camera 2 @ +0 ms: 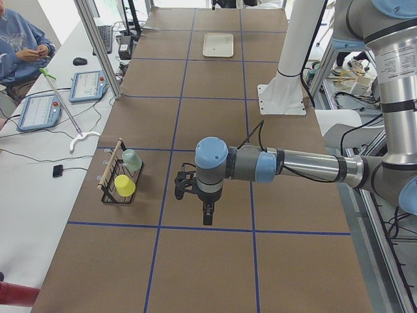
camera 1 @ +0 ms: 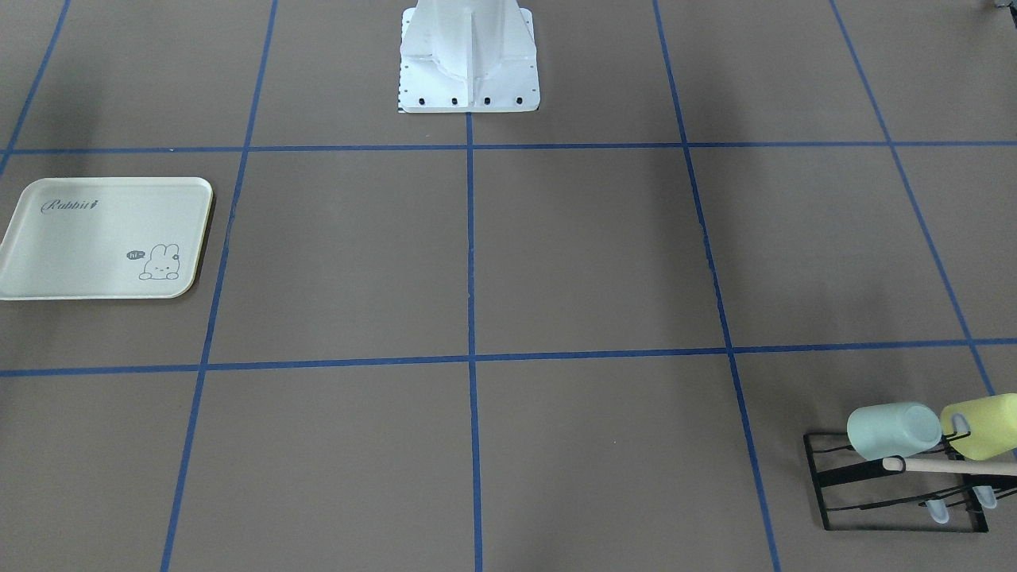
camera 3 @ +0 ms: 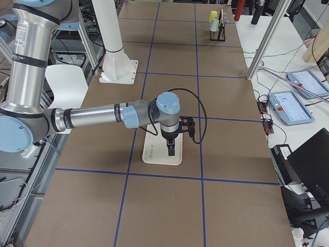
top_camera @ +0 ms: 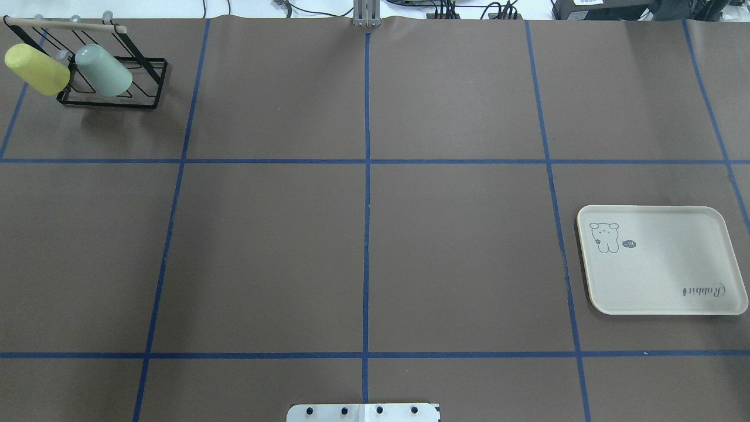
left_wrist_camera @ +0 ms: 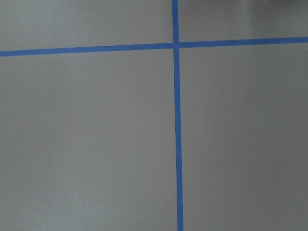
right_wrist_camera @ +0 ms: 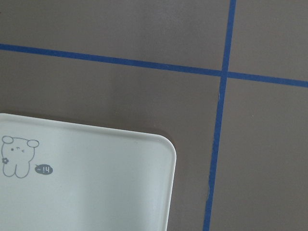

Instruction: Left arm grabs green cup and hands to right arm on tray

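– At the left gripper (camera 2: 207,216), could we tell how the jaws stood?

– No. We saw it only from a side camera, pointing down above bare table (camera 2: 195,261). Whether the jaws were apart or together, we could not tell. The same went for the right gripper (camera 3: 171,149), which hung over or just beside the tray (top_camera: 662,275).

– And the green cup (top_camera: 104,71)?

– Untouched, we judged. In the overhead view it sat slanted on the black wire rack (top_camera: 111,102), at ten o'clock from the table's middle. The yellow-green cup (top_camera: 36,69) was just beside it, at its nine o'clock. The tray lay at three o'clock, well apart.

– How did we want the reach done?

– We wanted the jaws wide and coming in from the side away from the neighbour. They should close across the cup's body, then draw it off along the slant so the rack did not drag. That would leave body free for the other gripper.
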